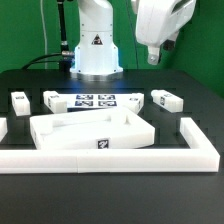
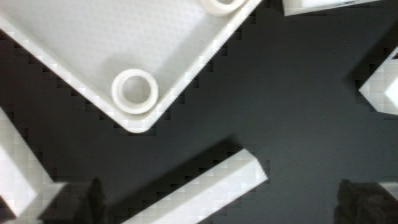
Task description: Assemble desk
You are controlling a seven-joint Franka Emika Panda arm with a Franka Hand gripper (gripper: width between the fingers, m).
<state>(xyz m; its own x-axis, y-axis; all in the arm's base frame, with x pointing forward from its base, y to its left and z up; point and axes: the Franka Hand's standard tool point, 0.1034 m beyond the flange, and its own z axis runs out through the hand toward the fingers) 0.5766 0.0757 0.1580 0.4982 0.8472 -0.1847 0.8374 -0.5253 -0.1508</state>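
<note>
The desk's white tabletop slab (image 1: 90, 130) lies flat mid-table with its raised rims up. In the wrist view one of its corners (image 2: 134, 60) shows a round socket. Short white legs lie round it: two at the exterior view's left (image 1: 20, 100) (image 1: 55, 98) and two at its right (image 1: 132, 101) (image 1: 165, 98). My gripper (image 1: 155, 55) hangs high above the right side, touching nothing. In the wrist view my gripper (image 2: 217, 205) is open, with its dark fingers (image 2: 71, 200) wide apart. A white bar (image 2: 205, 185), the right arm of the L-shaped rail, lies far below between them.
The marker board (image 1: 95, 101) lies flat behind the tabletop, in front of the robot base (image 1: 97, 50). A long low white L-shaped rail (image 1: 110, 158) runs along the front and up the exterior view's right side (image 1: 197, 140). The table is black.
</note>
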